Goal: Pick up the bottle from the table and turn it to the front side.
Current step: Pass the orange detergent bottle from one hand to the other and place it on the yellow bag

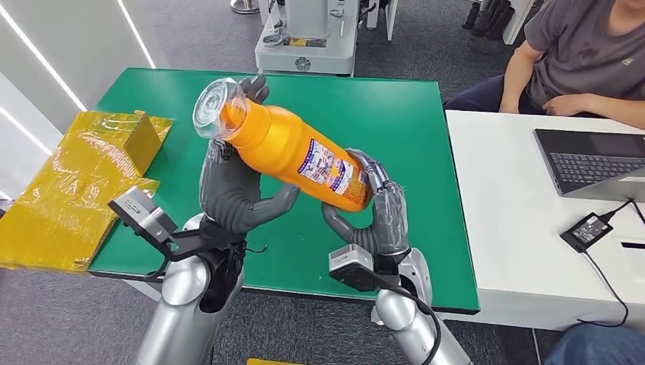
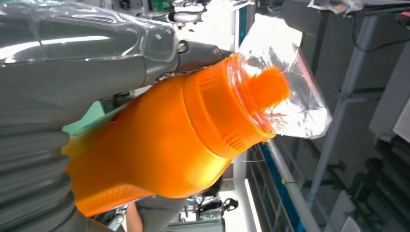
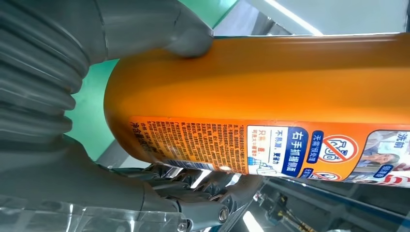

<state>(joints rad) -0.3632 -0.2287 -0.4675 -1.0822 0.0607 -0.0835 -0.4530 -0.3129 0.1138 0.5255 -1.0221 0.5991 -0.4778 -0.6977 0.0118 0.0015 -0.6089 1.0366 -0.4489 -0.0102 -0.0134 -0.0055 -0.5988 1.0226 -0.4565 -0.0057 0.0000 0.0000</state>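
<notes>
The orange bottle (image 1: 293,156) is held up off the green worktop (image 1: 395,122) in both hands, lying at a slant with its clear cap (image 1: 215,111) toward the far left and its base toward the near right. The left hand (image 1: 236,190) grips the neck and shoulder, thumb under the body and fingers curled round the far side by the cap; in the left wrist view a finger lies along the orange shoulder (image 2: 159,145) to the ribbed collar. The right hand (image 1: 376,217) cups the base — fingers wrapped over the end, thumb pressed on the orange wall in the right wrist view, where the printed label (image 3: 270,150) faces the camera. In the head view the label (image 1: 328,169) faces up and toward the robot.

Under and beyond the bottle the green surface lies bare out to its far edge and to its right edge, which meets a white worktop (image 1: 517,228). On that sit a laptop (image 1: 593,163) and a black power brick (image 1: 587,230) with its cable. A seated person (image 1: 578,57) is at the far side of it, forearm near the laptop. Yellow wrapped packages (image 1: 84,186) overhang the green worktop's left edge, well apart from both hands. A grey machine base (image 1: 308,46) stands on the floor beyond the far edge.
</notes>
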